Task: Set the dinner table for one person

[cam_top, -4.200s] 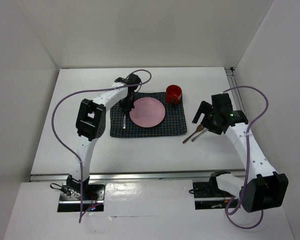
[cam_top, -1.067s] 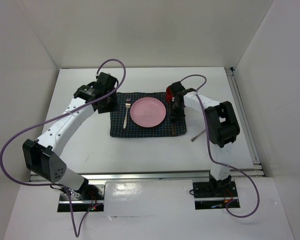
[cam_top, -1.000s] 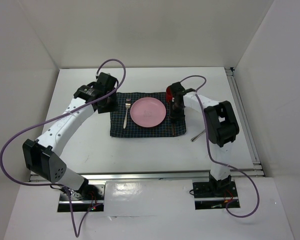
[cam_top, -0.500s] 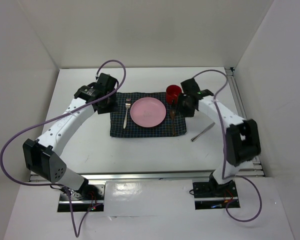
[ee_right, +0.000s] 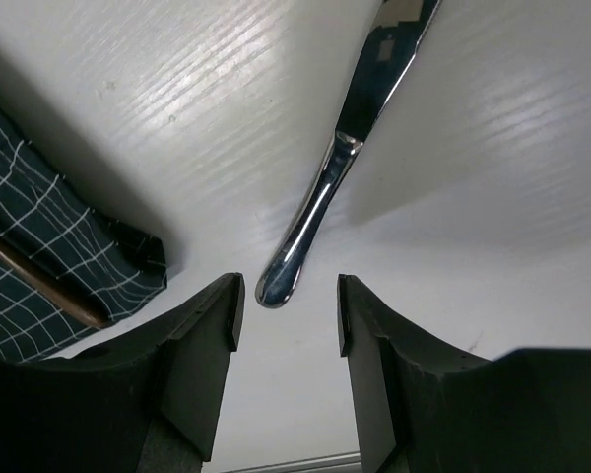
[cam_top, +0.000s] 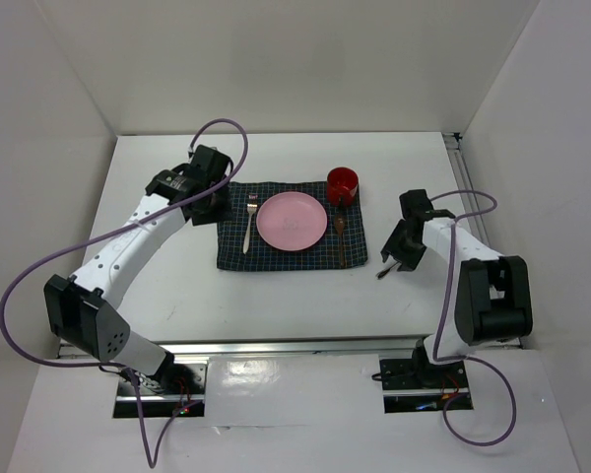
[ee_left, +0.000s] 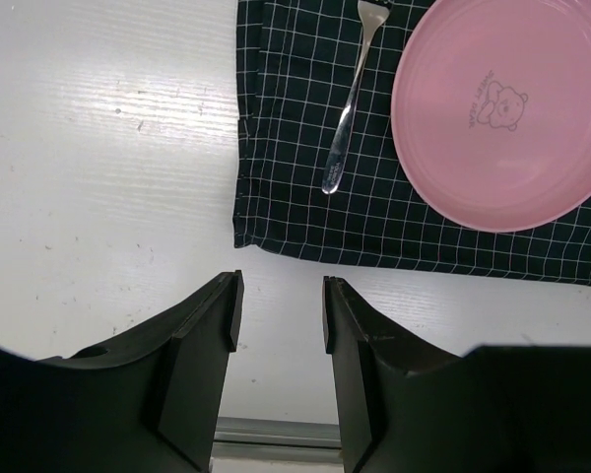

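On the white dinner table (cam_top: 158,286) lies a dark checked placemat (cam_top: 236,256) with a pink plate (cam_top: 292,220), a fork (cam_top: 248,219) left of the plate and a wooden spoon (cam_top: 341,236) right of it. A red cup (cam_top: 342,184) stands at the mat's far right corner. A steel knife (ee_right: 340,163) lies on bare table right of the mat; its handle end points at my open, empty right gripper (ee_right: 288,307), which shows over it in the top view (cam_top: 402,250). My left gripper (ee_left: 281,313) is open and empty above the table left of the mat (ee_left: 305,207), near the fork (ee_left: 347,123).
White walls close in the table on the left, back and right. A metal rail (cam_top: 473,212) runs along the right edge. The spoon's handle (ee_right: 34,276) lies on the mat corner (ee_right: 108,266) left of the knife.
My right arm has left the wooden spoon on the mat and moved right and nearer, coming over the knife. My left arm has stayed still since about a second ago.
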### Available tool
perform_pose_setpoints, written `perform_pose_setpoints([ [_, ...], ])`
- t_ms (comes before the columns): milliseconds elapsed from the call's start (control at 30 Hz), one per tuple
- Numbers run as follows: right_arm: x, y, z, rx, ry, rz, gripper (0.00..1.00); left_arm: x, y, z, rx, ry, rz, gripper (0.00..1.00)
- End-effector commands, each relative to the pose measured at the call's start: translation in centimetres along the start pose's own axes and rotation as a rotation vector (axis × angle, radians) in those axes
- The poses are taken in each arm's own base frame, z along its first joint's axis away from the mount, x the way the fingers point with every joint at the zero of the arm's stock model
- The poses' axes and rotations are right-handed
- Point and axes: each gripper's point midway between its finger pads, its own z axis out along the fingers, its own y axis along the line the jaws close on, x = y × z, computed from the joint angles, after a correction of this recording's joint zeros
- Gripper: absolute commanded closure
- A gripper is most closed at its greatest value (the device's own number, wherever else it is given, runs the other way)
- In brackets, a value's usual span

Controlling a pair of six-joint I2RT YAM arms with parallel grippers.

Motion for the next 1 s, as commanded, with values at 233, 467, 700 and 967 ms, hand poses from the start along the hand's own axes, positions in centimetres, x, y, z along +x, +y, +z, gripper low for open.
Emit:
perform_pose_setpoints([
  [233, -1.1, 1.1, 3.7, -0.021, 0.027, 0.078, 0.51, -0.4, -0.2, -1.2, 0.039, -0.034, 0.012, 0.45],
  [467, -1.4, 0.3, 4.9, 0.037, 0.025, 0.076, 0.52, -0.6, -0.6, -1.0, 0.046, -0.028, 0.013, 0.45],
  [700, -2.2, -1.0, 6.7, 0.13, 0.016, 0.055, 0.57, 0.0, -0.6, -0.2, 0.04, 0.0, 0.02, 0.45],
  [967, -2.9, -2.5, 7.8, 0.242, 0.006, 0.052, 0.62, 0.2, -0.7, 0.4, 0.031, 0.015, 0.034, 0.46],
])
